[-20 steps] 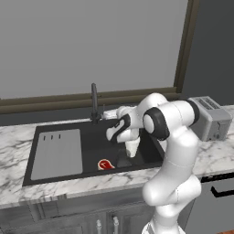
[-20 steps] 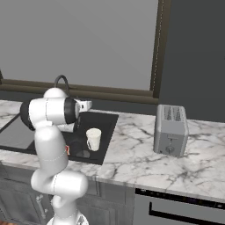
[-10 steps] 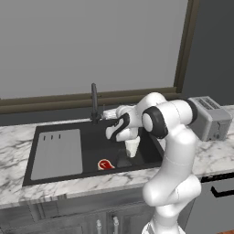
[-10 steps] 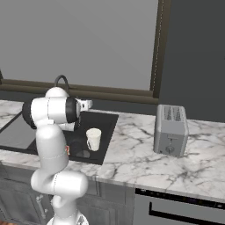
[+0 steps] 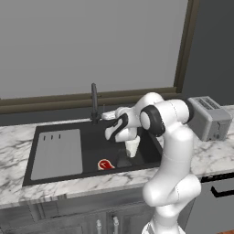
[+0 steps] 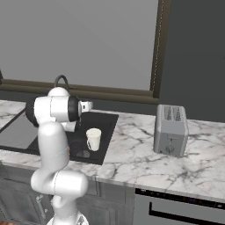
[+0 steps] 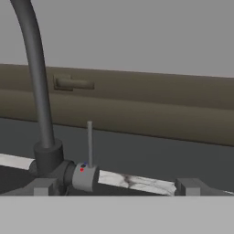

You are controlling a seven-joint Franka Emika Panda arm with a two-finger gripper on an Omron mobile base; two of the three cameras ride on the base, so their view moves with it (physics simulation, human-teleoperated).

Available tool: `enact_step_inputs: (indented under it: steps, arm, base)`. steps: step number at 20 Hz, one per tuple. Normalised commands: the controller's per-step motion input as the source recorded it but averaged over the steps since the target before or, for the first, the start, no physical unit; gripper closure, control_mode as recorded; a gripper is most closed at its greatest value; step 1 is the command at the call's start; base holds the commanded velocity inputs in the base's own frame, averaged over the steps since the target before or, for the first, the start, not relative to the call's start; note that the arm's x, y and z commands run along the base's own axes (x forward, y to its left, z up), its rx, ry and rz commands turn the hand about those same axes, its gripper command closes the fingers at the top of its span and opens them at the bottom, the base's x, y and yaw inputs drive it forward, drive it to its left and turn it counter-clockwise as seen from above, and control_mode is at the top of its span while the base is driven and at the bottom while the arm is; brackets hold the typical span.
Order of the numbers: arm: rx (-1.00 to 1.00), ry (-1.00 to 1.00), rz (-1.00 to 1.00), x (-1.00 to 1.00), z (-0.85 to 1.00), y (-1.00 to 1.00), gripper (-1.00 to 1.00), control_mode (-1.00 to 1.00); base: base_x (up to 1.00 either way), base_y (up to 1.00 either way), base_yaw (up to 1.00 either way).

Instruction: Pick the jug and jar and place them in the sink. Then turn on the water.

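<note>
Just ahead of the open end effector [image 7: 114, 189], left of centre, the faucet [image 7: 37, 91] lever [image 7: 89, 144] stands upright; the jug [image 5: 132, 146] sits in the sink [image 5: 91, 151] below.

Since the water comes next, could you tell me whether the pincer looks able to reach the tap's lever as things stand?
Probably yes. The open pincer faces the tap, and its thin upright lever stands just ahead with nothing between. The jug sits low in the sink, out of the way.
</note>
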Motion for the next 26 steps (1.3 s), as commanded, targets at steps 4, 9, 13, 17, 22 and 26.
enact_step_inputs:
  steps: [4, 9, 13, 17, 22, 26]
  arm:
    - [0.00, -0.02, 0.00, 0.08, -0.18, 0.05, -1.00, -1.00]
    - [0.00, -0.04, 0.00, 0.04, -0.19, 0.07, -1.00, -1.00]
    - [0.00, -0.05, 0.00, 0.10, -0.15, 0.03, -1.00, -1.00]
    - [0.00, -0.03, 0.00, 0.23, -0.19, 0.04, -1.00, -1.00]
    - [-0.01, -0.01, 0.00, 0.17, -0.15, 0.14, -1.00, -1.00]
    - [-0.02, -0.01, 0.00, 0.14, -0.10, 0.25, -1.00, -1.00]
  base:
    - [0.00, 0.00, 0.00]
    - [0.00, 0.00, 0.00]
    - [0.00, 0.00, 0.00]
    - [0.00, 0.00, 0.00]
    - [0.00, 0.00, 0.00]
    - [0.00, 0.00, 0.00]
